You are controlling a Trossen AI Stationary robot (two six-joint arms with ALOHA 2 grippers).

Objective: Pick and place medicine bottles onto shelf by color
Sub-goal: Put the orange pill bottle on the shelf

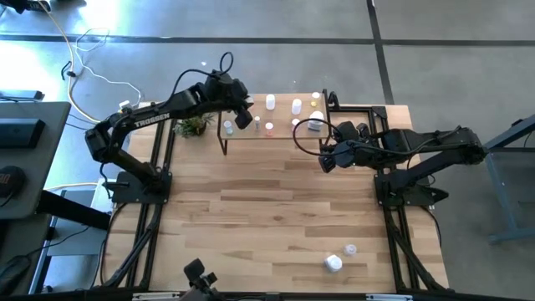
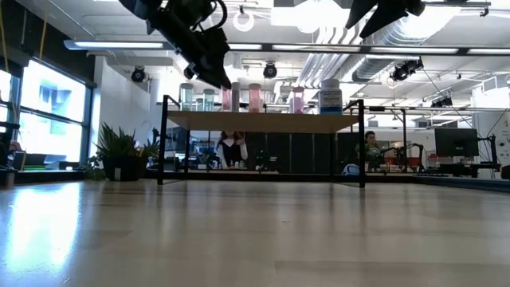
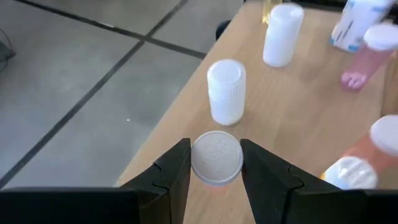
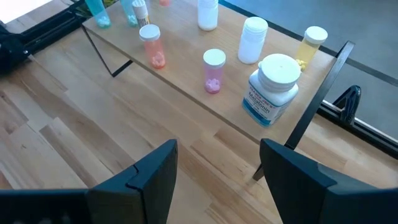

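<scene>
1. Right now the left end effector [image 3: 216, 167] is over the shelf [image 1: 284, 136], toward the shelf's nine o'clock end as seen from overhead, with its fingers clamped on the white-capped bottle [image 3: 216, 158]. If they let go while that bottle is off upright, I reckon it tips and rolls off the near edge onto the floor.
2. A white bottle [image 3: 226, 91] stands just beyond the held one, close to the shelf's edge. A small nudge forward could knock it over the side.
3. Two pink-tinted bottles [image 3: 368, 55] and a big labelled white bottle [image 4: 272, 88] crowd the rest of the board. Swinging across them carelessly could topple several at once, and the colour grouping would be lost.
4. The right end effector [image 4: 217, 168] hangs above the table just off the shelf's three o'clock end, fingers apart and empty. If both arms reach in together, they might clash over that narrow board.
5. Two more white bottles [image 1: 336, 261] stand well apart from the shelf, near the table's five o'clock corner. Standing upright, they may tip when gripped.
</scene>
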